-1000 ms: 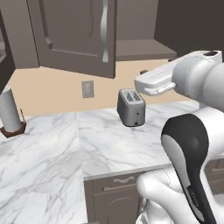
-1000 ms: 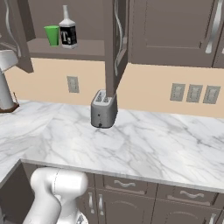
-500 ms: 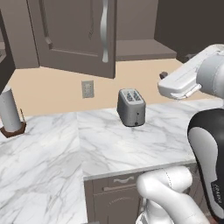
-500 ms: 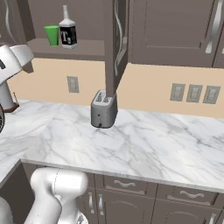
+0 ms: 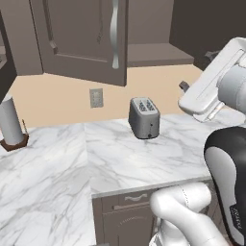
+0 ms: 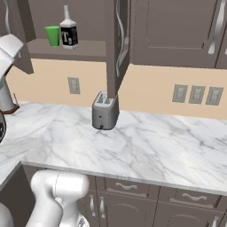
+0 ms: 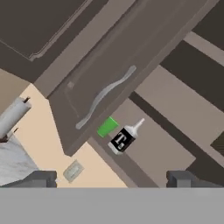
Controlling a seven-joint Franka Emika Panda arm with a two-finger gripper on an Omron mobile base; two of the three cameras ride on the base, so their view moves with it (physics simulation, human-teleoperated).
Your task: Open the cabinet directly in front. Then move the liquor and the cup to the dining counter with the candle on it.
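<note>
The cabinet (image 5: 81, 33) in front has both doors swung wide open, one seen edge-on. On its lowest shelf (image 6: 66, 49) the green cup (image 6: 52, 35) stands just left of the dark liquor (image 6: 68, 34) bottle, almost touching it. The hand view looks up at the cup (image 7: 107, 127), the liquor (image 7: 124, 138) and the door handle (image 7: 105, 96). My gripper (image 7: 112, 179) is open and empty, well short of the shelf. It hangs to the right of the toaster, gripper (image 5: 197, 70) tilted. The dining counter is out of view.
A silver toaster (image 5: 144, 117) stands on the marble worktop (image 5: 120, 158) below the open doors. A paper towel roll (image 5: 10, 122) stands at the far left. Wall outlets (image 6: 197, 94) and closed cabinets (image 6: 177, 31) lie to the right.
My arm has swung rightward in the left base view and the hand has tilted up toward the shelf. The open doors, cup and liquor stay as they were.
</note>
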